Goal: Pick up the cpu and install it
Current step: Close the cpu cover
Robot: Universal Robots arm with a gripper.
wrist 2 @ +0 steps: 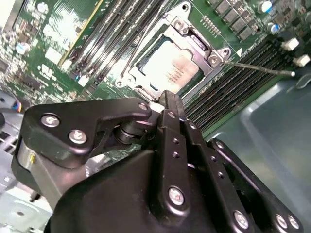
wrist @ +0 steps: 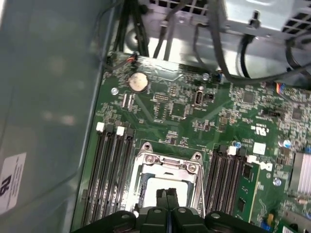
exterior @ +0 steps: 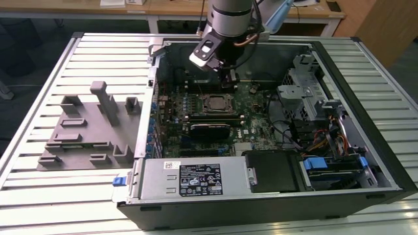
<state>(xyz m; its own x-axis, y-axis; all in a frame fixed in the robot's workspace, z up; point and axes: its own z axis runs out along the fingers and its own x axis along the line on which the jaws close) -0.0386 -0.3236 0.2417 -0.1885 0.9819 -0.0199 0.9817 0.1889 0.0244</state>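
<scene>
Nearest, in both wrist views, the black gripper [wrist 2: 167, 98] [wrist: 166, 194]. Fingers [wrist: 162, 198] pressed flat together, with only a hairline seam between them, and clamped on nothing. Hangs over one edge of the socket frame [wrist 2: 214, 58]; whether the tips touch anything cannot be told.

Just past the tips, the cpu [wrist 2: 171, 68] [wrist: 156, 187]. Sits inside the socket frame, lying flat with the pale metal top facing up and the frame's rim around it. Being square, has no long axis; edges run parallel to the frame and to the memory slots [wrist: 112, 165] on both sides of it.

Second wrist view looks along the fingers from behind the linkage. Adds a thin metal lever [wrist 2: 262, 69] that juts out sideways from a corner of the frame and lies across the neighbouring slots. First wrist view looks more straight down on the green motherboard [wrist: 194, 111]. Adds a round coin battery [wrist: 138, 81] beyond the socket and black cables [wrist: 129, 24] near the case wall.

Farther off, the exterior view gives the whole setting. Shows the arm [exterior: 230, 19] reaching down into the open computer case [exterior: 261, 210], with the gripper over the far part of the board. Shows the cpu as a small pale square near the middle of the board, and a power supply [exterior: 196, 178] along the near side. On the exterior view's left of the case, grey fixture blocks [exterior: 85, 132] stand on the slatted table [exterior: 39, 196], well apart from the cpu.
</scene>
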